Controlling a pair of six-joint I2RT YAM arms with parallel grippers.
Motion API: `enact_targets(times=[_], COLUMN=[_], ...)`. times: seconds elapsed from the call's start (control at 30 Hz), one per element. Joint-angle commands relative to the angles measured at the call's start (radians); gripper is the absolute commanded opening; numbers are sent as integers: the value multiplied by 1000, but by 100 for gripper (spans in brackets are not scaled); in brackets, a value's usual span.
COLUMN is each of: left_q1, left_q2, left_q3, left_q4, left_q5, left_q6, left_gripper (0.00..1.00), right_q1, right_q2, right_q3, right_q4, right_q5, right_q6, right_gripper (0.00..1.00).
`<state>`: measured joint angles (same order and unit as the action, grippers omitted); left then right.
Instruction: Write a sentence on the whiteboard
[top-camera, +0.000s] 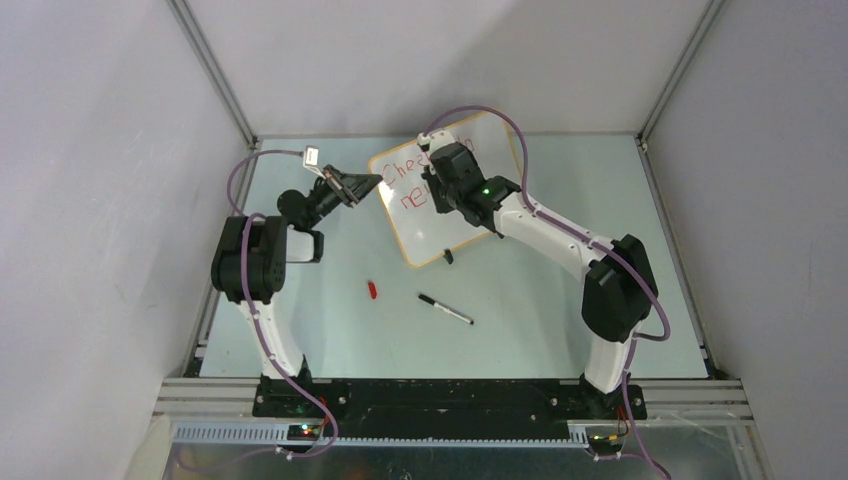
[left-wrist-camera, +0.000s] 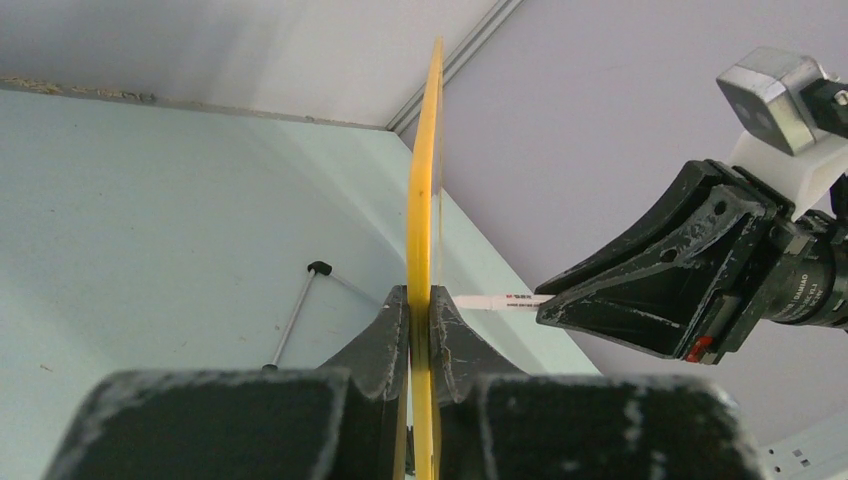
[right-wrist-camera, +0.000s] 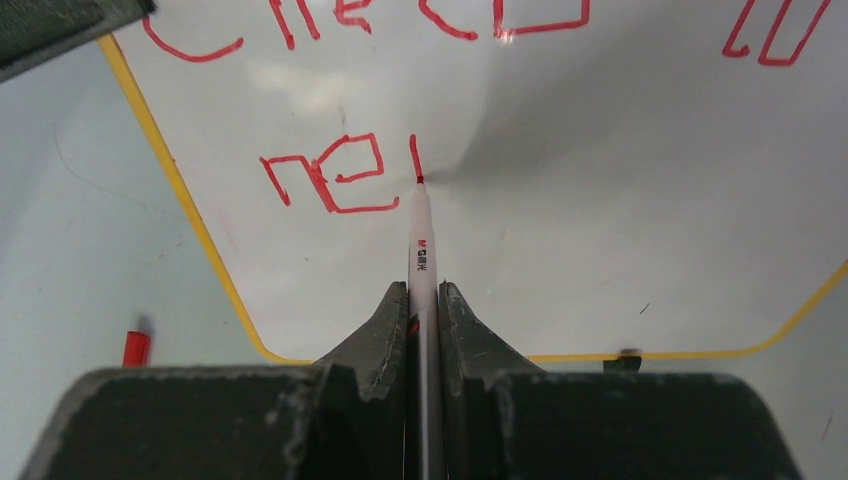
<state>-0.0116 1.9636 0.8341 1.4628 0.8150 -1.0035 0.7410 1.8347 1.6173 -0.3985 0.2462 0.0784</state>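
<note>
The whiteboard (top-camera: 440, 228) stands tilted at the back of the table, and in the left wrist view it shows edge-on as a yellow rim (left-wrist-camera: 425, 170). My left gripper (top-camera: 368, 186) (left-wrist-camera: 420, 300) is shut on its left edge. My right gripper (top-camera: 445, 182) (right-wrist-camera: 423, 295) is shut on a red marker (right-wrist-camera: 422, 240) (left-wrist-camera: 500, 301), whose tip touches the board face (right-wrist-camera: 620, 190). The sentence (right-wrist-camera: 325, 180) (top-camera: 405, 180) is red writing in two rows. The lower row reads "ne" plus a short stroke at the tip; the upper row is cut off.
A black-capped pen (top-camera: 445, 308) and a red marker cap (top-camera: 372, 290) (right-wrist-camera: 135, 347) lie on the pale green table in front of the board. A black clip foot (top-camera: 448, 257) (right-wrist-camera: 622, 358) sits at the board's lower rim. Grey walls close three sides.
</note>
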Motion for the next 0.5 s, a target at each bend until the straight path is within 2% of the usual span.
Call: enact_targets(times=[0.0,0.47], left_q1=[1,1], left_q2=[-19,-23], left_q3=[0,-1], left_q4=[65,65], left_q5=[18,18], left_q6=[9,13], left_gripper=[0,0], right_q1=[-7,-23], right_q2=[-37,-2], right_q3=[-34,35], right_q4=[4,-1], right_q5=[7,2], right_q6=[12,3], right_gripper=[0,0])
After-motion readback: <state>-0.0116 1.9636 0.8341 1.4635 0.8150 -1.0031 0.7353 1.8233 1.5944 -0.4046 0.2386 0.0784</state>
